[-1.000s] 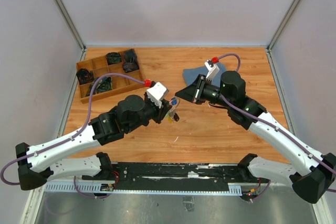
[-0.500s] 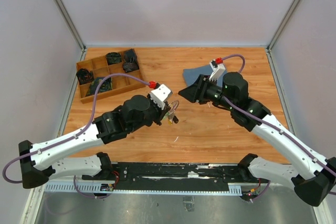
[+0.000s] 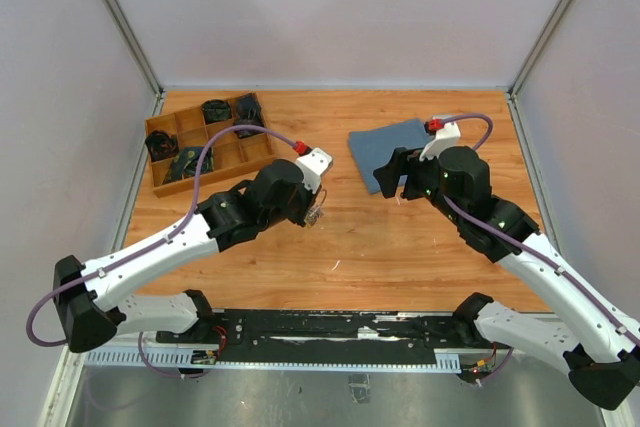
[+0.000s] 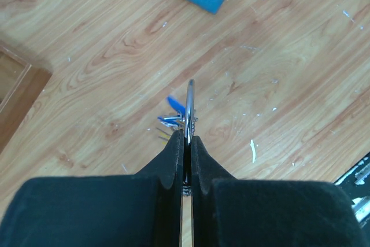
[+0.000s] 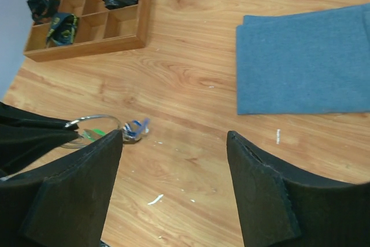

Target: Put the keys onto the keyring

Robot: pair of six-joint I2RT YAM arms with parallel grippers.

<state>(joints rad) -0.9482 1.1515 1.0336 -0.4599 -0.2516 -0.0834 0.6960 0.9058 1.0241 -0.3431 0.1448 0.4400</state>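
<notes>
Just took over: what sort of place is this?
Probably a robot test cell: plain panel walls box in a wooden tabletop, with a sorting tray and folded blue cloth laid out.

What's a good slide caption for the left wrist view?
Left gripper shut on the keyring, held edge-on over the wooden table, blue-headed keys beside it.

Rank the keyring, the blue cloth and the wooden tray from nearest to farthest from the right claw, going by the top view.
From the open right claw:
1. blue cloth: right beside the claw, toward the far side of the table.
2. keyring: to the left, near mid-table, pinched in the left claw.
3. wooden tray: at the far-left corner, beyond the keyring.
</notes>
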